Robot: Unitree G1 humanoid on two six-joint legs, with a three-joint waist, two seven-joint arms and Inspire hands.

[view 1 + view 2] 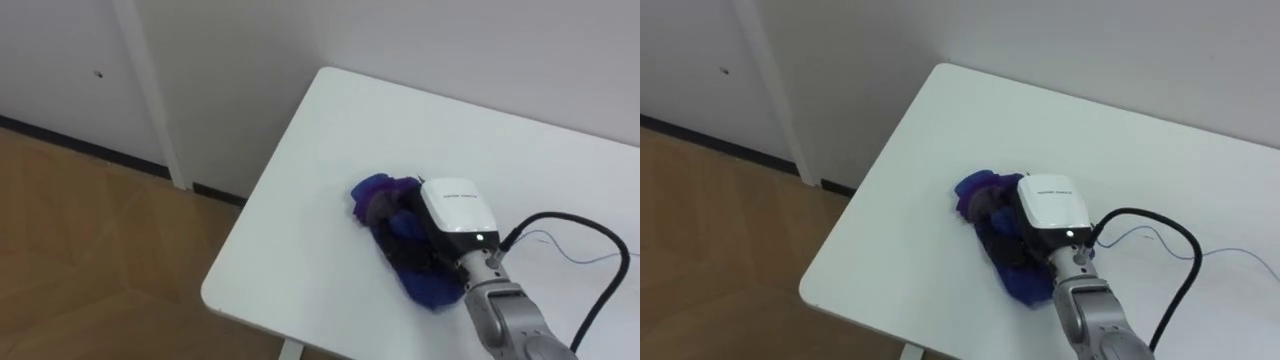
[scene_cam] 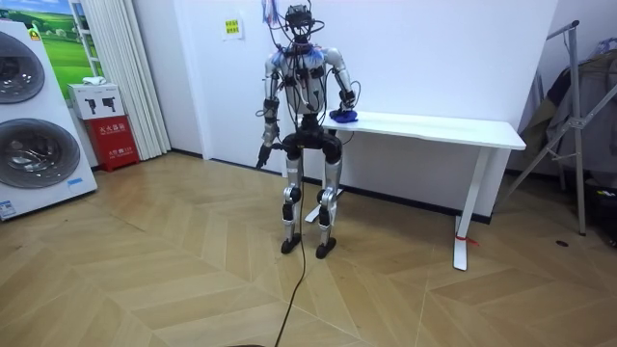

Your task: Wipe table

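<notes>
A crumpled blue-and-purple cloth (image 1: 375,192) is seen lying on the white counter (image 1: 330,120), near its left end and roughly midway between the near and far edges. The right robot hand (image 1: 455,208) is extended from the lower right and laid on top of the cloth's right part, with its white back turned upward. The cloth is bunched under it and spreads out to its left. Whether the cloth is grasped or merely pressed down cannot be told, since the underside of the robot hand is hidden in the folds.

To the left of the counter a wooden floor (image 1: 90,230) is shown, and a white wall (image 1: 450,40) is met by the counter's far edge.

In the room view the robot is seen standing upright on the floor at the left end of the counter, turned toward the wall. Its right arm is bent and raised to the counter top. The left arm is hung at its side, and the left robot hand (image 2: 262,154) is held beside the hip, well apart from the counter. Its state cannot be told from that view.

At the room view's left a washing machine (image 2: 29,135), a small red cabinet (image 2: 114,142) and a pale curtain (image 2: 116,58) are placed along the wall. At its right a metal stand (image 2: 578,125) is set beyond the counter's right end.
</notes>
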